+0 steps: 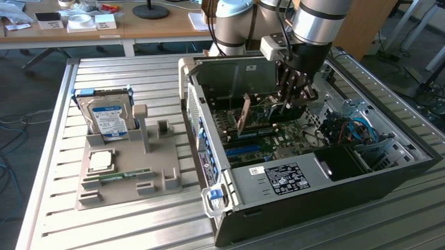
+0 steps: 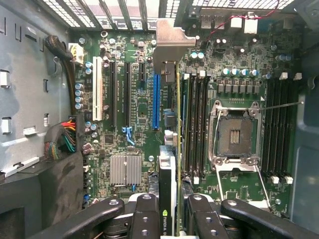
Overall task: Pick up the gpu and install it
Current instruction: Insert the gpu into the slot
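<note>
The card (image 1: 263, 115) stands on edge inside the open computer case (image 1: 313, 192), clamped between the fingers of the gripper (image 1: 295, 99), which reaches down into the case from above. In my wrist view I see the card (image 2: 168, 184) edge-on, its metal end bracket farthest from the camera, with one black finger (image 2: 144, 216) pressed on each side of it at the gripper (image 2: 172, 214). The card lines up over the circuit board (image 2: 134, 114), between the long blue slot (image 2: 156, 99) and the bank of black memory slots (image 2: 197, 124). I cannot tell whether its lower edge touches the board.

Near the card's line lie a small finned heat sink (image 2: 125, 169) and, past the memory slots, the bare processor socket (image 2: 236, 132) with its lever swung out. A bundle of coloured wires (image 2: 62, 139) sits by the case wall, well apart from the card. Blue cables (image 1: 361, 127) lie in the drive bay at the exterior view's right.

Outside the case, at the exterior view's left, a grey holder (image 1: 125, 182) on the slatted table (image 1: 139, 224) carries an upright hard drive (image 1: 111, 117), a processor chip (image 1: 101, 160) and a green memory stick (image 1: 114, 177).
</note>
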Available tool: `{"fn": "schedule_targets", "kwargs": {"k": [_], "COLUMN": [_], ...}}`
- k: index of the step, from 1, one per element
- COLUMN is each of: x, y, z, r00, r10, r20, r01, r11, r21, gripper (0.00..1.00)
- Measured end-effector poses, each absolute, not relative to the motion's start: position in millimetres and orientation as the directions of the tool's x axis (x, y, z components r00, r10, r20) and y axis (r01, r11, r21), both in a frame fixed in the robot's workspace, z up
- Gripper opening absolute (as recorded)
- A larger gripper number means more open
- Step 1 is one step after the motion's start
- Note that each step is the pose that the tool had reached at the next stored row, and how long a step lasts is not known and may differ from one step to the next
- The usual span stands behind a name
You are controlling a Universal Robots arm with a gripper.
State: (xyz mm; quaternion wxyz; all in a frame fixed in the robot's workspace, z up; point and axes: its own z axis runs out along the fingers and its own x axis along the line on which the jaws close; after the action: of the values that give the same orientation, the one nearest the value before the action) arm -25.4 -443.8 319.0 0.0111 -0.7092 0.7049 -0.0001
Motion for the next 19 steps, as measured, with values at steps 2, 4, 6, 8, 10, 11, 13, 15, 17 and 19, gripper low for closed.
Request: {"fn": "schedule_targets", "kwargs": {"k": [2,4,6,8,10,11,13,15,17,19], "x": [-25,-26,-29,-31,-31,-31,-31,-33,-37,-41], "y": [-444,-444,-444,-444,-444,-444,-444,-444,-444,-444], "z": [319,319,319,319,319,319,319,319,319,319], "r00": [0.006,0.006,0.006,0.006,0.006,0.006,0.006,0.006,0.006,0.006], "r10": [-1.000,-1.000,-1.000,-1.000,-1.000,-1.000,-1.000,-1.000,-1.000,-1.000], "r20": [-0.015,-0.016,-0.016,-0.016,-0.015,-0.015,-0.015,-0.016,-0.016,-0.015], "r01": [-1.000,-1.000,-1.000,-1.000,-1.000,-1.000,-1.000,-1.000,-1.000,-1.000], "r11": [-0.006,-0.006,-0.006,-0.006,-0.006,-0.006,-0.006,-0.006,-0.006,-0.006], "r21": [-0.016,-0.016,-0.016,-0.016,-0.016,-0.016,-0.016,-0.016,-0.016,-0.016], "gripper": [0.27,0.27,0.27,0.27,0.27,0.27,0.27,0.27,0.27,0.27]}}
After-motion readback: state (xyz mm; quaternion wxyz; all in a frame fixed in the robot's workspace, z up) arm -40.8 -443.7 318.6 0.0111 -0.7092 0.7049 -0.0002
